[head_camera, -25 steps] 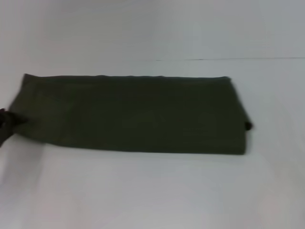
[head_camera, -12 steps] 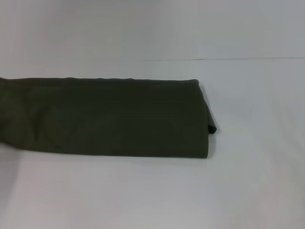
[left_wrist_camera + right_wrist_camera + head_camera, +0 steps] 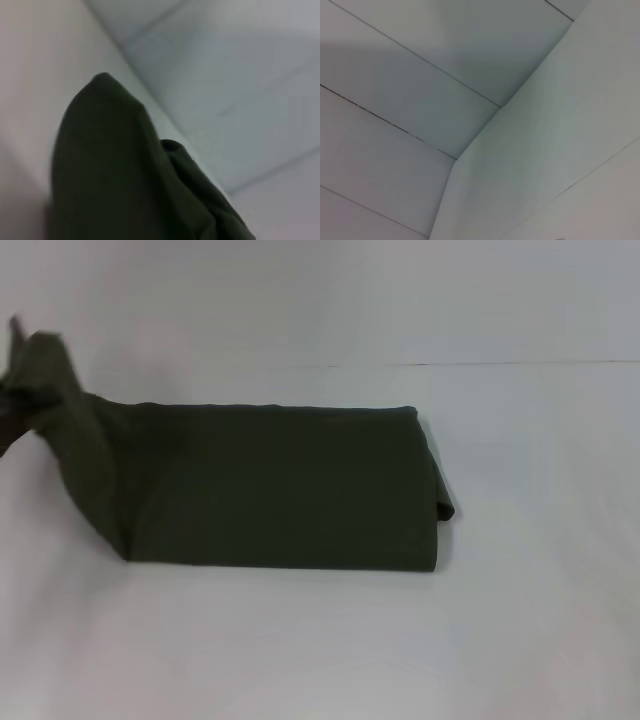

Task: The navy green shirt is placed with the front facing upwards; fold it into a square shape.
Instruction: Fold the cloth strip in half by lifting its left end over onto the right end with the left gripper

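The navy green shirt (image 3: 290, 490) lies on the white table (image 3: 380, 650) as a long dark olive band, folded lengthwise, with no print showing. Its right end sits flat, with a small flap sticking out at the corner. Its left end is lifted off the table into a peak at the far left edge of the head view. There my left gripper (image 3: 12, 405) shows only as a dark shape shut on the cloth. The lower part of the left wrist view is mostly covered by a hanging fold of the shirt (image 3: 110, 170). My right gripper is out of view.
The white table runs wide in front of and to the right of the shirt, with its back edge (image 3: 480, 364) meeting a pale wall. The right wrist view shows only pale panels (image 3: 420, 90) with seams.
The shirt's left end, flat on the table half a second ago, now hangs raised from my left gripper. Before that, the whole band slid to the left.
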